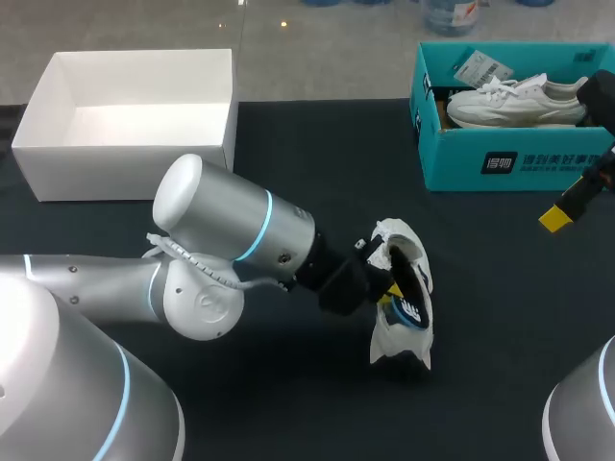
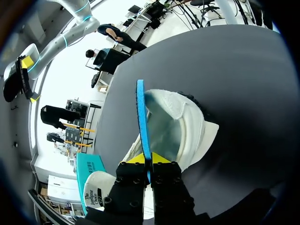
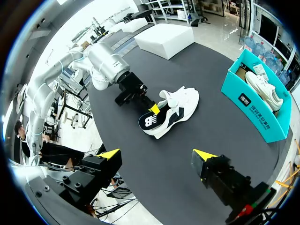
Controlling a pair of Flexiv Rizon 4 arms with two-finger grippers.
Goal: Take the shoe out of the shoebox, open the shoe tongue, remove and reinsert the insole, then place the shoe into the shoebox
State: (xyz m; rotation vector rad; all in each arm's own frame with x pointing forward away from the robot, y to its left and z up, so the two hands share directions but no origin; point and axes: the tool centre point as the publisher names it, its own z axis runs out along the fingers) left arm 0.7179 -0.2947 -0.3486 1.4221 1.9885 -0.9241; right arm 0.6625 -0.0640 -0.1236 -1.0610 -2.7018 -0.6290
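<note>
Left fingers clamped on blue insole edge — white shoe, black side panel — right fingers apart.

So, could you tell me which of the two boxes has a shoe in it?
The teal shoebox, holding a white shoe; the white box shows nothing inside.

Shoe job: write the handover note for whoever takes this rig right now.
Left gripper: shut on the insole, which sticks partly out of the white shoe lying mid-table.
Right gripper: open, empty, clear of the shoe.
Teal shoebox holds a second shoe; white box at the table's far left.
Done: shoe out.
Unclear whether the insole is going out or in.
Left: finish insole, box the shoe.
</note>
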